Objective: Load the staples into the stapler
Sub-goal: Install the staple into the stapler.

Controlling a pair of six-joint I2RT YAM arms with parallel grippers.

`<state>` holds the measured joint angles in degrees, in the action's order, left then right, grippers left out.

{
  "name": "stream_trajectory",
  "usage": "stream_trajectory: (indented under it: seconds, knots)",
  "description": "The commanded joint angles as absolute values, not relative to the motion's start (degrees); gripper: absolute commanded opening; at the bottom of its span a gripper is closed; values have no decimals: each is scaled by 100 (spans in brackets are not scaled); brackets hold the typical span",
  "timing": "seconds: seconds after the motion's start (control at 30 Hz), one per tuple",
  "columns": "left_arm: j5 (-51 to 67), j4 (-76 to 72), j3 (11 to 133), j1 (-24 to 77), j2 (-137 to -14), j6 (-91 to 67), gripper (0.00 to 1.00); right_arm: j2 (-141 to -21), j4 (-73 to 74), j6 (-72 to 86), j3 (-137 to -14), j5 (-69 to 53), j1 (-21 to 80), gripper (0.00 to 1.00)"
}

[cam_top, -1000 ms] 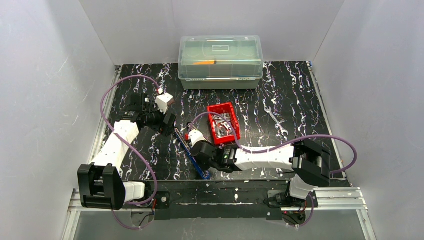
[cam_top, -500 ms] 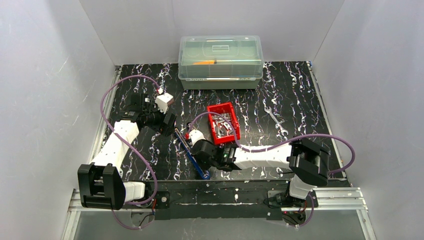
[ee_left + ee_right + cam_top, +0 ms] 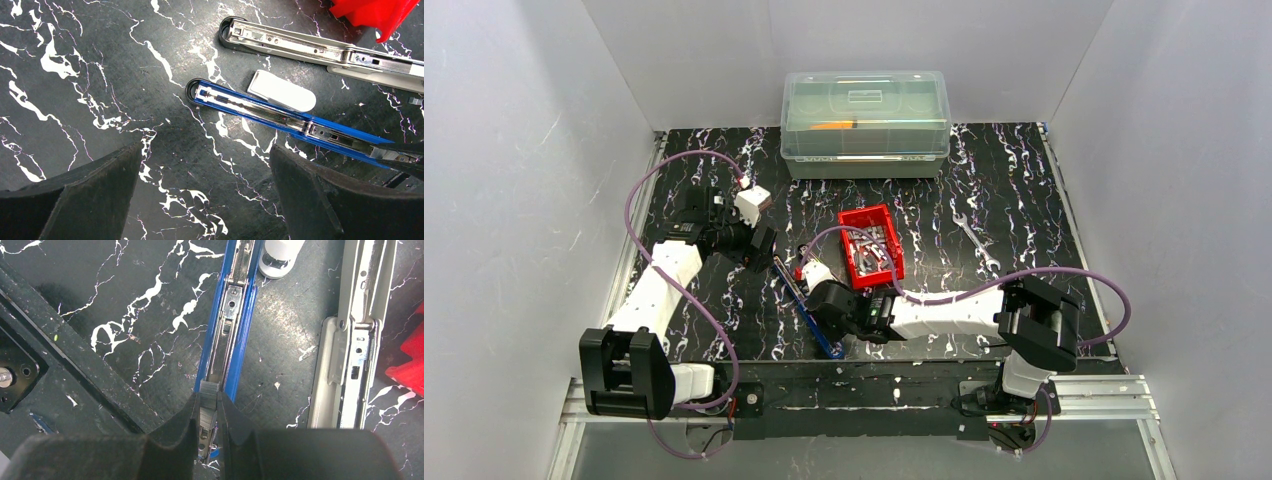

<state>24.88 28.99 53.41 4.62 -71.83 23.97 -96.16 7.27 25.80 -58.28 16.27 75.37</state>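
Note:
A blue stapler (image 3: 235, 315) lies opened flat on the black marbled table, with its metal channel facing up. My right gripper (image 3: 208, 410) is shut on a short grey strip of staples (image 3: 209, 392), which sits over the near end of that channel. In the top view the right gripper (image 3: 826, 312) is low over the blue stapler (image 3: 809, 312). More staples (image 3: 870, 250) lie in the red bin (image 3: 856, 218). My left gripper (image 3: 205, 190) hangs open over bare table, just short of the far end of the blue stapler (image 3: 280, 117).
A second, grey stapler (image 3: 357, 330) lies opened beside the blue one, with a white plastic piece (image 3: 281, 90) between them. A clear lidded box (image 3: 865, 122) stands at the back. A wrench (image 3: 975, 241) lies right of the red bin.
My right arm has edged slightly left over the blue stapler, with the strip still gripped. The left arm has not moved.

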Motion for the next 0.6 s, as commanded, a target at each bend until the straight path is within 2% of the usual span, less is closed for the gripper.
stream_trajectory:
  seconds: [0.0, 0.57]
  knots:
    - [2620, 3006, 5524, 435, -7133, 2387, 100, -9612, 501, 2681, -5805, 1582, 7523, 18]
    - [2611, 2978, 5502, 431, -7120, 2400, 99, -9663, 504, 2701, -5827, 1545, 7523, 15]
